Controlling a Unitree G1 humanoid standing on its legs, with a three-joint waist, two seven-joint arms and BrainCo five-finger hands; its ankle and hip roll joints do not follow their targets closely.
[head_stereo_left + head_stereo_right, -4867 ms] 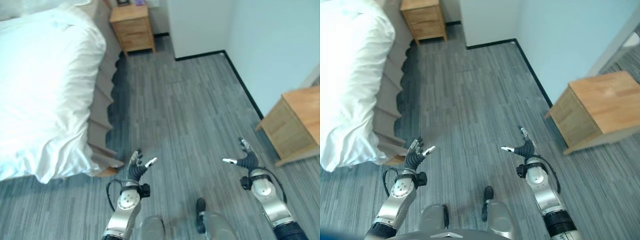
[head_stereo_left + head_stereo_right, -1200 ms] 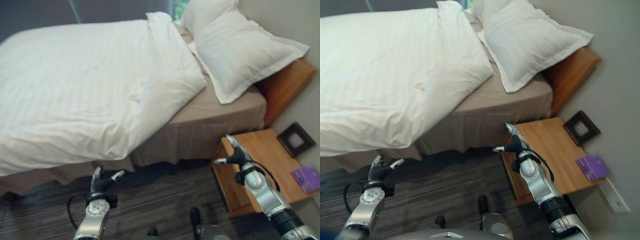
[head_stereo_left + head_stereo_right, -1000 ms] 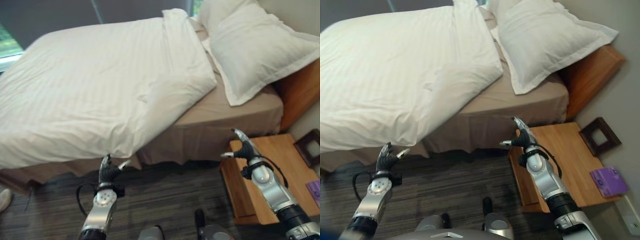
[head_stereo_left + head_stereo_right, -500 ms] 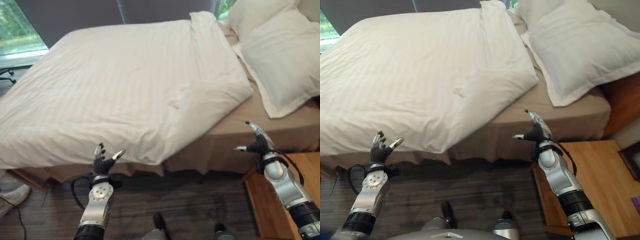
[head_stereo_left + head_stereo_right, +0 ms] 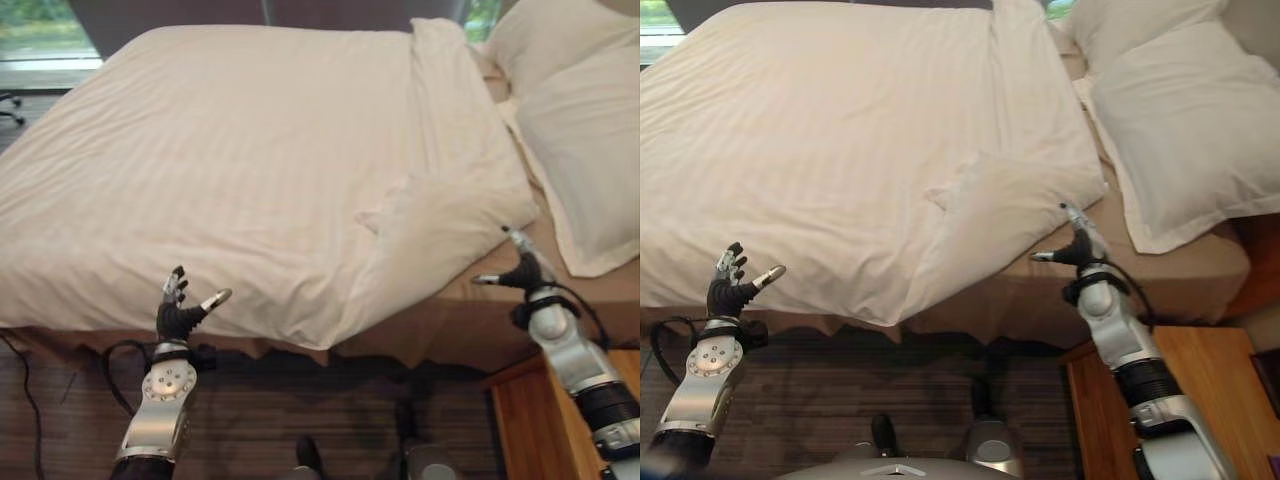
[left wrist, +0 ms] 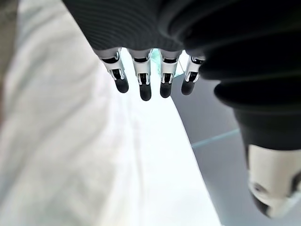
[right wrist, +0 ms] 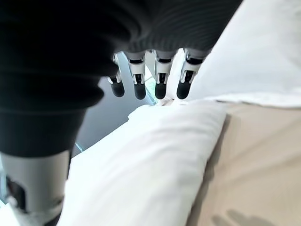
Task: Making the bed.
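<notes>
The bed [image 5: 470,310] lies across the head views, covered by a white striped duvet [image 5: 250,150] that spreads over most of the mattress and hangs over the near edge. Its corner nearest the head of the bed is folded back on itself into a rumpled flap [image 5: 440,215], baring a strip of the tan sheet [image 5: 1180,270] below the pillows. Two white pillows [image 5: 1180,130] sit at the head end, one overlapping the other, the lower one reaching out over the tan sheet. The left hand [image 5: 178,315] is raised in front of the near edge of the duvet, forearm rising from below, palm turned inward, fingers [image 6: 143,84] relaxed and slightly spread with the thumb held out to the side; it holds nothing and is apart from the cloth. The right hand [image 5: 1080,250] is lifted beside the folded flap, just over the bare tan sheet, its fingers [image 7: 160,84] extended in a loose row and the thumb pointing toward the flap; it too holds nothing, and I cannot tell whether its tips touch the cloth. A wooden nightstand [image 5: 1180,400] stands under the right forearm, beside the bed. Dark striped floor [image 5: 330,420] runs along the bed's near side.
</notes>
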